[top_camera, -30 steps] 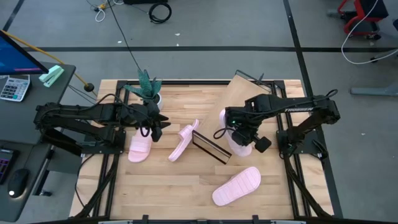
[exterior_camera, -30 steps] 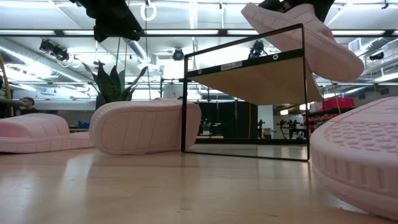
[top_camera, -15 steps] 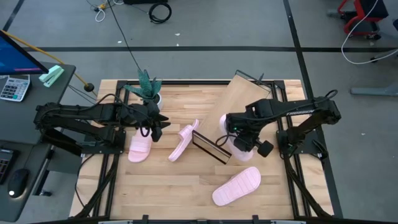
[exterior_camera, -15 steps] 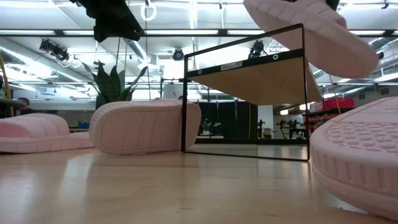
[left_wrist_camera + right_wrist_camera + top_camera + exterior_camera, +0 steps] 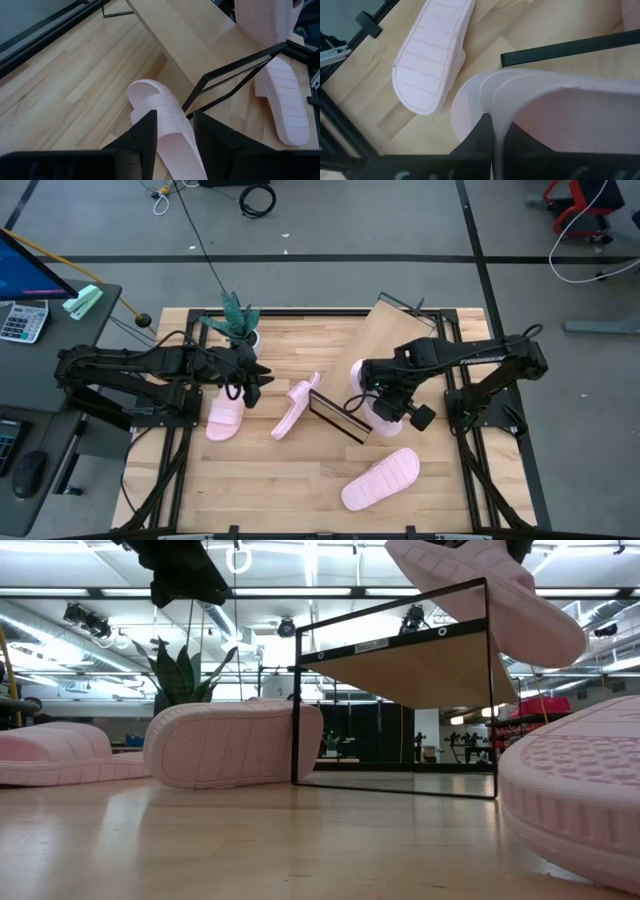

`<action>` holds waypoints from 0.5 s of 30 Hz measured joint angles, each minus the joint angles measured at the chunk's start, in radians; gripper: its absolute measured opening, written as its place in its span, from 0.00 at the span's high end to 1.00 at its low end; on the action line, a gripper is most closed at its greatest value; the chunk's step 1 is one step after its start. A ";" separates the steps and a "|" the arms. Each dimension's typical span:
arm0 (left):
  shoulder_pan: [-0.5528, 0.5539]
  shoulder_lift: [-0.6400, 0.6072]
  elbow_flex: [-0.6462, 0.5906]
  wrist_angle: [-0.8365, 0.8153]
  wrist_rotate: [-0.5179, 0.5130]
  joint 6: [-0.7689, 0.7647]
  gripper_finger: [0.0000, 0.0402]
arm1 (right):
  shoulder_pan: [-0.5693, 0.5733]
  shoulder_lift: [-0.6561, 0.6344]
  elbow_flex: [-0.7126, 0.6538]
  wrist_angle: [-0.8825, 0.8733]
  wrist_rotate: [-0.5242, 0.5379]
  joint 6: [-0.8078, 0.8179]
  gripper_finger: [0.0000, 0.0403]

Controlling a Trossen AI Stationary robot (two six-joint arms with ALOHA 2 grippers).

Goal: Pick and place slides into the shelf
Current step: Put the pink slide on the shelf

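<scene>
The right claw (image 5: 392, 402) was clamped on a pink slide (image 5: 378, 408), holding it in the air just above the shelf's (image 5: 390, 340) lower black-framed edge. The left claw (image 5: 252, 383) hung half-parted and empty over a slide leaning on the shelf frame (image 5: 295, 406). Another slide (image 5: 225, 415) lay flat beside it, and a fourth (image 5: 381, 478) lay near the tabletop's (image 5: 300, 480) front edge, with bare wood between them.
</scene>
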 joint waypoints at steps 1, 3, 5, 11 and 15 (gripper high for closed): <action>0.000 0.000 0.000 0.000 0.000 0.000 0.67 | -0.003 0.000 0.000 0.006 -0.001 0.000 0.97; 0.000 0.000 0.000 0.000 0.000 0.000 0.67 | -0.008 0.000 0.000 0.014 -0.001 0.000 0.97; 0.000 0.000 0.000 0.000 0.000 0.000 0.67 | -0.015 0.003 0.000 0.013 -0.003 0.000 0.97; 0.000 0.000 0.000 0.000 0.000 0.000 0.69 | -0.017 0.004 0.000 0.017 -0.003 -0.003 0.94; 0.000 0.000 0.000 0.000 0.000 0.000 0.69 | -0.017 0.004 0.000 0.020 0.004 -0.003 0.90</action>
